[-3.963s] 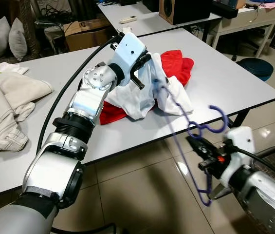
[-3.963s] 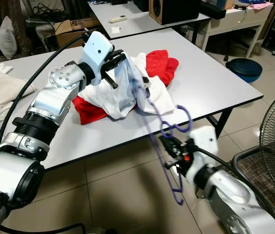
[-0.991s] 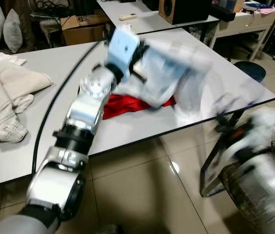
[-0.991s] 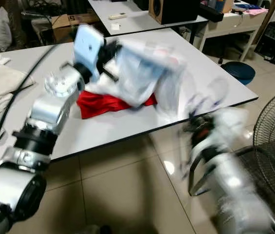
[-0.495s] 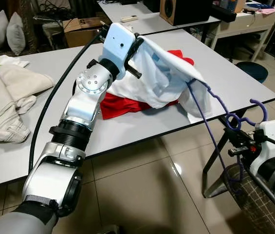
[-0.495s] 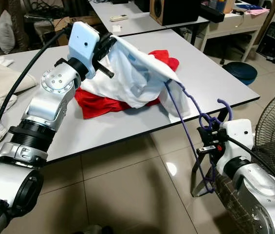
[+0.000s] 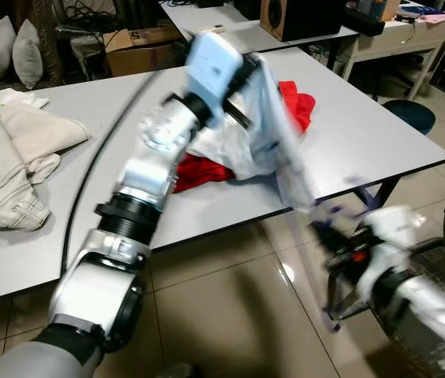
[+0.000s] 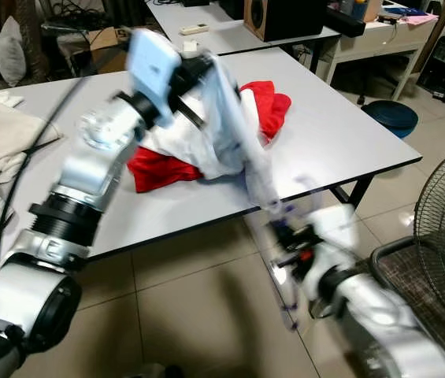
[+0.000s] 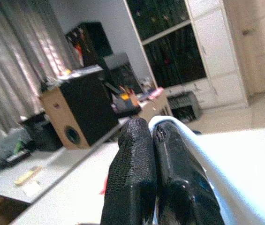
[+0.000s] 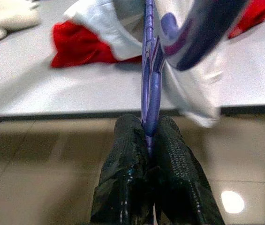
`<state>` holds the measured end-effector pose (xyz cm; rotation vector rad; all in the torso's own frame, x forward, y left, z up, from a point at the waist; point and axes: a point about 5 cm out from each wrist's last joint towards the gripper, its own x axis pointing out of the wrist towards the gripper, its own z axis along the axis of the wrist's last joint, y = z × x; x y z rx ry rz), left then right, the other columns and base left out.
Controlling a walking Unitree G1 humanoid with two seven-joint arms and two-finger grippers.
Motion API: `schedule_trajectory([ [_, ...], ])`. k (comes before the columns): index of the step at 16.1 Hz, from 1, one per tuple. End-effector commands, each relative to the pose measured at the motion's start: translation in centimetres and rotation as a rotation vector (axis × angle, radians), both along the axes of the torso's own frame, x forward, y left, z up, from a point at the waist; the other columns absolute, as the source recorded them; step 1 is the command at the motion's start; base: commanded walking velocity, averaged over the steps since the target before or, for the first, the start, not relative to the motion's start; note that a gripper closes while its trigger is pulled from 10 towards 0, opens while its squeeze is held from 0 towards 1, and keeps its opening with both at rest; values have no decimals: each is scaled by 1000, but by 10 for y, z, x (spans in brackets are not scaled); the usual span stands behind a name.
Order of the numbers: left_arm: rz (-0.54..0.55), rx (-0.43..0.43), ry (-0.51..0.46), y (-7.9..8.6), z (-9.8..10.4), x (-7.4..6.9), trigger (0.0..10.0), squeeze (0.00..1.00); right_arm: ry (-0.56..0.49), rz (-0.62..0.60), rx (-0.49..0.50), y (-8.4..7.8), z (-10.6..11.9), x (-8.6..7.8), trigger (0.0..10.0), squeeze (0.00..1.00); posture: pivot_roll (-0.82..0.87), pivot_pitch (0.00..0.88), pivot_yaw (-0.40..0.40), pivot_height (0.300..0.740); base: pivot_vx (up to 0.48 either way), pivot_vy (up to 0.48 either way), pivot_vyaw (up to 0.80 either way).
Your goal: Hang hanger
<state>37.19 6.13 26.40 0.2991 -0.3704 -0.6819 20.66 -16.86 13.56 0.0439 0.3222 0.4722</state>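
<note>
Right end effector [image 10: 147, 140] clamps purple hanger [image 10: 150, 70] — left end effector [image 9: 153, 140] pinches white shirt [image 7: 273, 118] (above table [image 7: 364, 134]).

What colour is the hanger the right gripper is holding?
Purple-blue; the hanger shows best in the right wrist view, clamped in the right gripper.

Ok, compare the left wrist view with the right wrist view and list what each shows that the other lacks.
Left wrist view alone: the left end effector shut on an edge of the white garment, with a wooden speaker on a further table behind. Right wrist view alone: the right end effector shut on the purple hanger, the red garment and the tiled floor under the table edge. Both share the white garment and the grey table.
</note>
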Motion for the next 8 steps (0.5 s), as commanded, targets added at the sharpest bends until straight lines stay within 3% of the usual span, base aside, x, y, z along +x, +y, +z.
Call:
schedule_trajectory([
  [1,22,24,36,0,-9,1,0,0,10,42,3,7,0,-3,10000,0,-146,0,78,740,0,0,0],
  [5,16,14,45,-6,-7,0,0,0,-5,42,19,17,2,2,10000,0,-147,0,79,740,0,0,0],
  [8,39,10,34,-4,-3,2,0,0,-13,38,12,16,3,2,10000,0,-147,0,81,740,0,0,0],
])
